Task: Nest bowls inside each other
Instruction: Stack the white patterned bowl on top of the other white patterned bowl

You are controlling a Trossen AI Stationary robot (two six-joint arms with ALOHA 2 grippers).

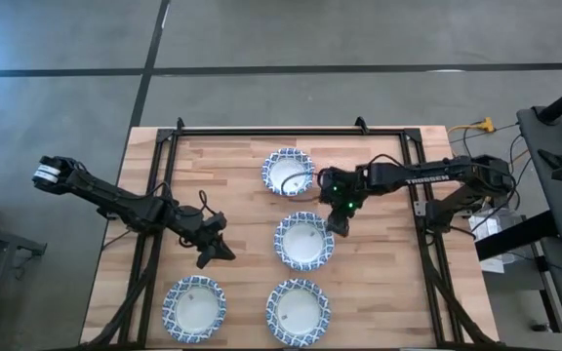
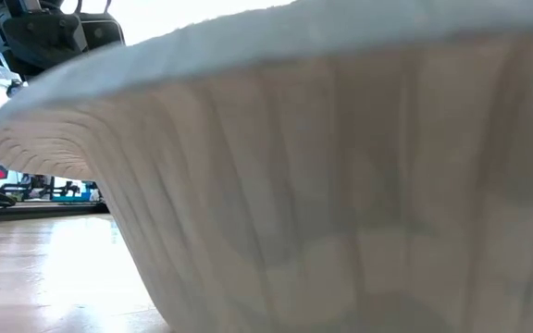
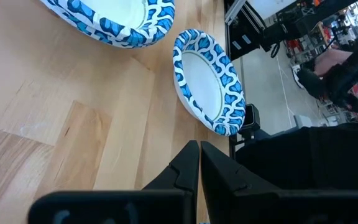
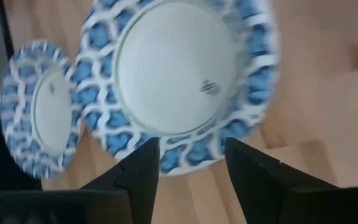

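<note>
Four blue-and-white patterned bowls show in the high view, each resting on its base on the wooden table: a far bowl (image 1: 288,172), a middle bowl (image 1: 303,241), a near-left bowl (image 1: 194,308) and a near-right bowl (image 1: 298,310). My right gripper (image 1: 339,222) is open just off the middle bowl's right rim. In the right wrist view my right gripper (image 4: 188,146) has the rim of that bowl (image 4: 179,74) in front of its gap, and a second bowl (image 4: 36,106) lies beyond. My left gripper (image 1: 218,252) (image 3: 199,146) is shut over bare wood left of the middle bowl.
A bowl's white fluted outer wall (image 2: 340,185) stands right against the low camera and fills most of that view. A black frame (image 1: 291,130) borders the table's far, left and right sides. Two bowls (image 3: 207,81) (image 3: 117,18) lie ahead of the left gripper.
</note>
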